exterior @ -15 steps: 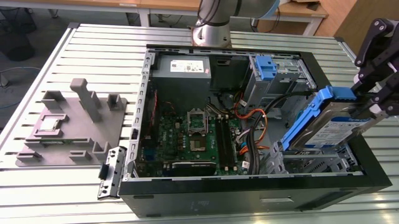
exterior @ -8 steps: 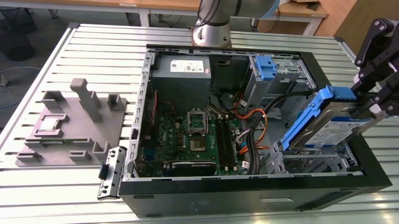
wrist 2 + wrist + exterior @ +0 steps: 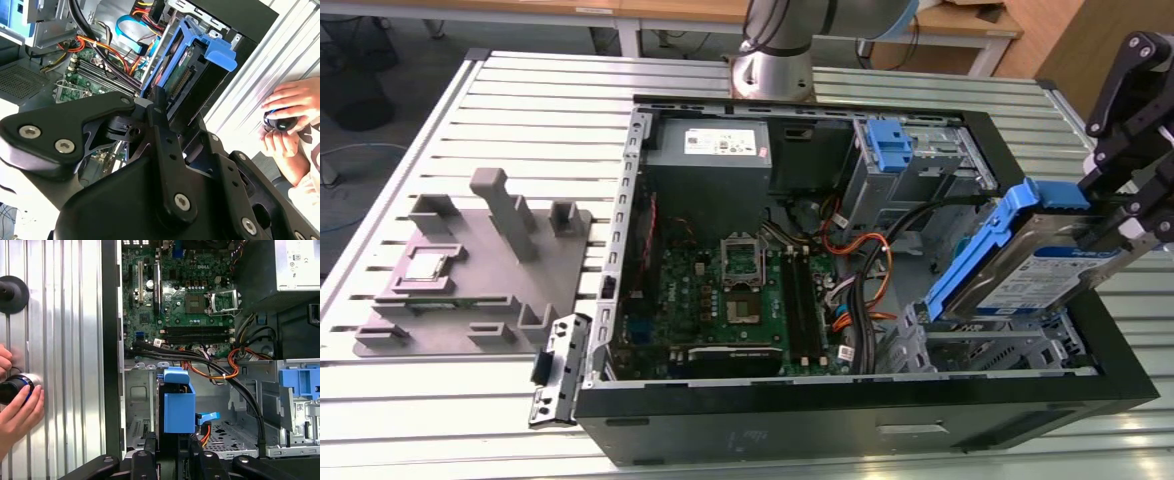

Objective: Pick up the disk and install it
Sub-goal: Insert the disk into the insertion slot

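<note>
- Slatted metal bench [image 3: 520, 90] carried an open black computer case [image 3: 854, 425], with a grey fixture block [image 3: 480, 260] at the exterior view's left.
- At that view's right edge, the gripper [image 3: 1118, 228] had its jaws clenched on the upper end of the disk [image 3: 1034, 270].
- The disk hung tilted, its long axis sloping down-left, with its lower end just above the drive cage [image 3: 987, 345] in the case's lower-right corner.
- Inside the case sat a motherboard [image 3: 720, 290], a power supply [image 3: 710, 145] and cables [image 3: 854, 250].
</note>
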`<action>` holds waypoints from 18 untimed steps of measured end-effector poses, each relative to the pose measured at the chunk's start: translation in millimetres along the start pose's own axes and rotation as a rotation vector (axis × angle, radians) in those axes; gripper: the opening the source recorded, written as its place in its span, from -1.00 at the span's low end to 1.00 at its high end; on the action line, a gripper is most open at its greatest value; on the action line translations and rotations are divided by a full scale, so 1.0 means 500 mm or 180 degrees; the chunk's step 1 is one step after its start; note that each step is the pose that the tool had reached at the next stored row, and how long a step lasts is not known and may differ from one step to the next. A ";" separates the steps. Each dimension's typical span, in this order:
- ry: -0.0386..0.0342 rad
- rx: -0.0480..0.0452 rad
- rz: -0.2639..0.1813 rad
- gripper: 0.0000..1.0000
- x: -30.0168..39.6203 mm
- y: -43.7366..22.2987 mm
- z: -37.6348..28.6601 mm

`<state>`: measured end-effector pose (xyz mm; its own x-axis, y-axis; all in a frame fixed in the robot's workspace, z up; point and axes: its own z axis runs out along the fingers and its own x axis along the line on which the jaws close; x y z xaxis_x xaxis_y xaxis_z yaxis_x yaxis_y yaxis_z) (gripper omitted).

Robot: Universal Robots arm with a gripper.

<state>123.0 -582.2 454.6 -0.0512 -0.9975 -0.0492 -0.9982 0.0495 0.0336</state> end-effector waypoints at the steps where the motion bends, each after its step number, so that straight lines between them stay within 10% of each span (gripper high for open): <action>1: 0.0000 0.0000 0.0000 -0.30 0.000 0.000 0.000; 18: 0.0003 -0.0028 0.0001 -0.30 0.001 0.006 0.004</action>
<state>119.9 -582.2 452.6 -0.0514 -0.9975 -0.0484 -0.9979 0.0494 0.0423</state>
